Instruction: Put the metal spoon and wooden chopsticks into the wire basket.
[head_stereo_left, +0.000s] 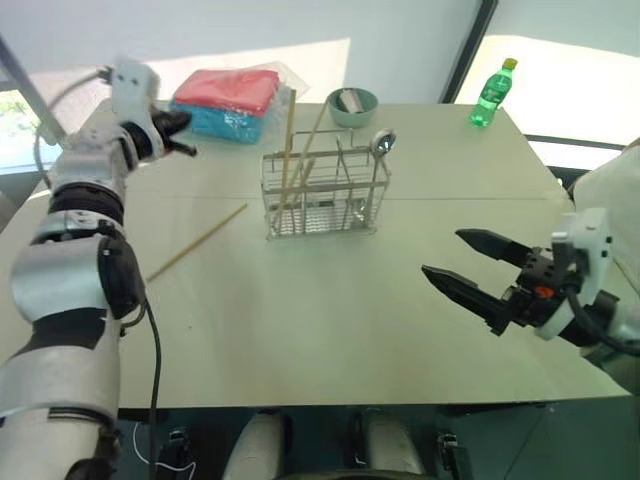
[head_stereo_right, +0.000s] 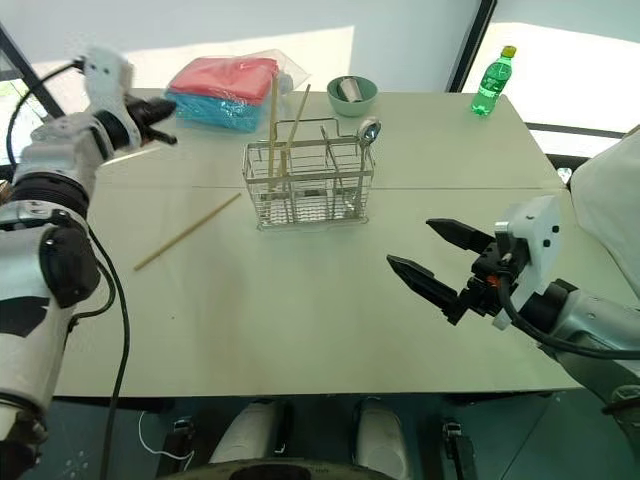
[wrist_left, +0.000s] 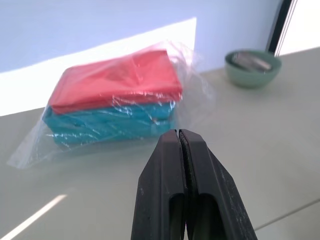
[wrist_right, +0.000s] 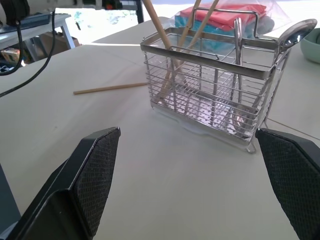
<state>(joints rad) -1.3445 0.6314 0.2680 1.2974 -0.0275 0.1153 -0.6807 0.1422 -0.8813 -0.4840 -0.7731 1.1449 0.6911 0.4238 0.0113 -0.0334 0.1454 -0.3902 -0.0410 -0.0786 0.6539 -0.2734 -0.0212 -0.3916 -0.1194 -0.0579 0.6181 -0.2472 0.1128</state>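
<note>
The wire basket (head_stereo_left: 325, 195) stands upright at the middle of the table. The metal spoon (head_stereo_left: 382, 142) stands in its right end, bowl up. Three wooden chopsticks (head_stereo_left: 290, 140) lean in its left compartments, and another chopstick (head_stereo_left: 197, 242) lies flat on the table to the basket's left. My left gripper (head_stereo_left: 180, 133) is raised at the far left, shut with nothing in it, pointing toward the wrapped cloths. My right gripper (head_stereo_left: 441, 251) hovers in front of and to the right of the basket, open and empty. In the right wrist view its fingers (wrist_right: 95, 170) frame the basket (wrist_right: 215, 85).
A plastic-wrapped pack of red and blue cloths (head_stereo_left: 228, 100) lies at the back left. A small green bowl (head_stereo_left: 352, 106) sits behind the basket. A green bottle (head_stereo_left: 493, 93) stands at the back right corner. The table's front edge (head_stereo_left: 380, 400) runs just before me.
</note>
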